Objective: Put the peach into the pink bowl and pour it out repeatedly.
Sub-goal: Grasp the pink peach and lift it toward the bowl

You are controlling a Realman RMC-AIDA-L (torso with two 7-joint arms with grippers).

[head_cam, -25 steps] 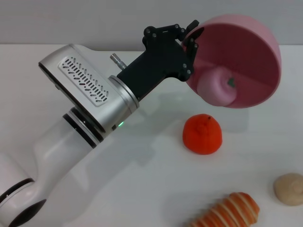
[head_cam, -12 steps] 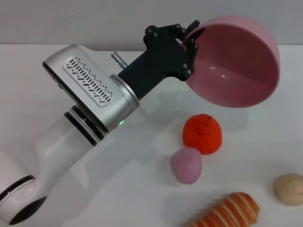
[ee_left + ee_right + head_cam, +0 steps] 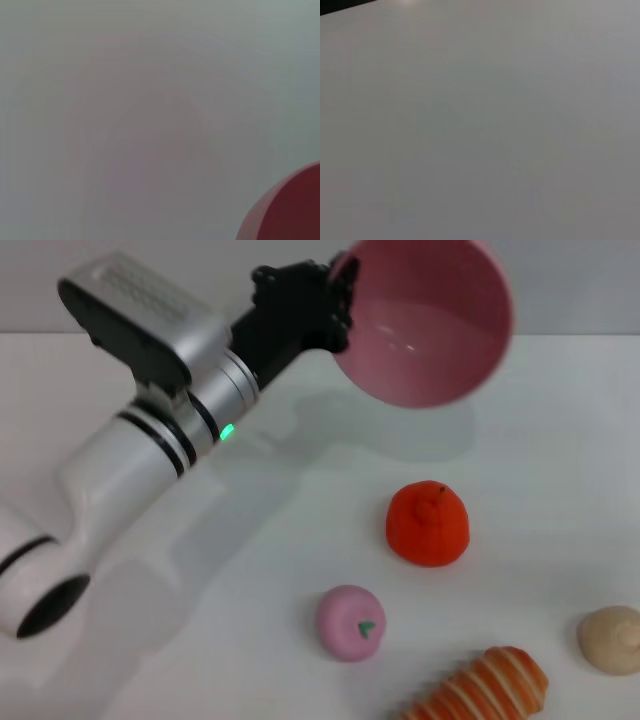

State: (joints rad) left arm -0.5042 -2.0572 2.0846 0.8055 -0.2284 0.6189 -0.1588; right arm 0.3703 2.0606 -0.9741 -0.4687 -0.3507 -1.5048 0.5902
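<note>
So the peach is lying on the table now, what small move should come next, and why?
Probably the left claw should lower the pink bowl and set it upright on the table: it is held in the air, tilted and empty, while the peach lies loose in front of the orange fruit.

peach (image 3: 351,622) tipped out onto table (image 3: 250,560), pink bowl (image 3: 425,325) lifted

We see the peach (image 3: 351,622) lying alone on the white table (image 3: 540,460), open from above and from our left. An orange fruit (image 3: 428,523) sits near it toward the far right, a striped pastry (image 3: 480,688) close on its right, a beige lump (image 3: 611,639) beyond.
</note>
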